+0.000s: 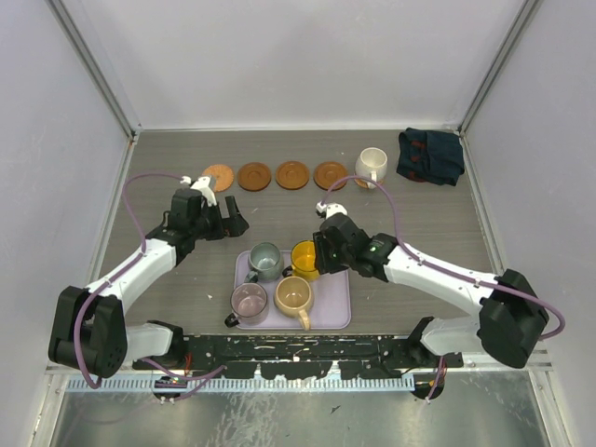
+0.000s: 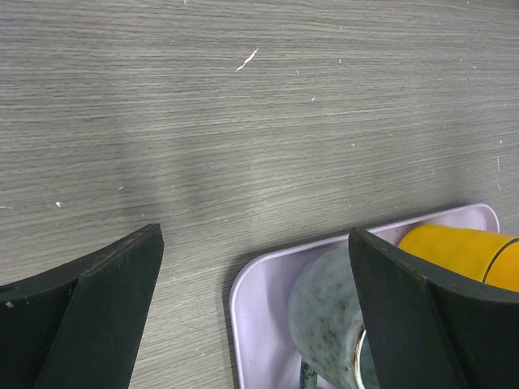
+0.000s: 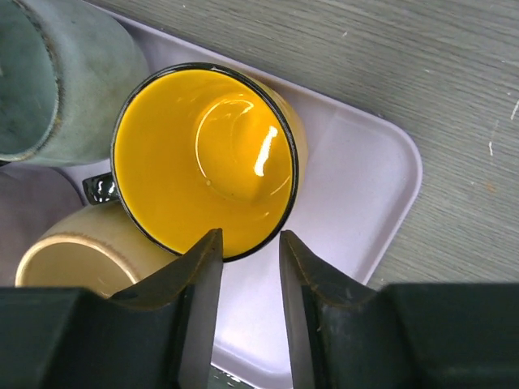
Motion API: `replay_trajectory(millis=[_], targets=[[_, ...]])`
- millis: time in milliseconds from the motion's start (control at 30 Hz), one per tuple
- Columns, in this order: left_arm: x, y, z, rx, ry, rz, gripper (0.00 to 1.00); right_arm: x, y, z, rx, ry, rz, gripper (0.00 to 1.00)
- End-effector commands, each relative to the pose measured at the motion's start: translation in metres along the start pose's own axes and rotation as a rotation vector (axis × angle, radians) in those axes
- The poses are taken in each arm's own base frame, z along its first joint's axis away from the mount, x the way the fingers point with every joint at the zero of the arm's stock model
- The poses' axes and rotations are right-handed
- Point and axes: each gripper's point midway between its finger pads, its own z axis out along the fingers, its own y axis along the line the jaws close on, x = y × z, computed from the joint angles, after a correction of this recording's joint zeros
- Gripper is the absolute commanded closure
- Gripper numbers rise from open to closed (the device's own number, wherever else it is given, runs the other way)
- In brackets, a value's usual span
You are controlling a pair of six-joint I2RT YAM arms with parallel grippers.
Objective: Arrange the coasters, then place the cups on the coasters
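lavender rectangular tray (image 1: 340, 298) holds grey-green mug (image 1: 264, 260), yellow mug (image 3: 203, 154), translucent pinkish-purple mug (image 1: 249, 301), tan mug (image 1: 293, 295). my right gripper (image 3: 249, 243) narrow at yellow mug rim (grip unclear). my left gripper (image 2: 253, 233) wide, empty. cream white mug (image 1: 372, 165) ends the row of round brown coasters (image 1: 291, 174).

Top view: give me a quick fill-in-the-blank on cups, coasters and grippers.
The tray holds ___ cups. The white cup stands at the ___ end of the coasters' row. The right gripper hangs at the rim of the ___ cup. The left gripper's jaws stand ___.
Missing: four; right; yellow; open.
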Motion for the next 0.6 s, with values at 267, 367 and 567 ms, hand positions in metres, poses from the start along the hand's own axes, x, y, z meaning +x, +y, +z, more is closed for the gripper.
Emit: replay_trajectory(millis=[267, 367, 567], targets=[[-0.014, -0.005, -0.005, 0.021, -0.065, 0.022, 0.02, -0.021, 0.000, 0.010, 0.070, -0.003, -0.084, 0.80], [-0.014, -0.005, -0.004, 0.018, -0.066, 0.022, 0.02, -0.029, -0.012, 0.011, 0.145, -0.010, -0.148, 0.82], [-0.014, -0.003, -0.002, 0.012, -0.065, 0.024, 0.02, -0.041, -0.030, 0.013, 0.258, -0.012, -0.258, 0.82]])
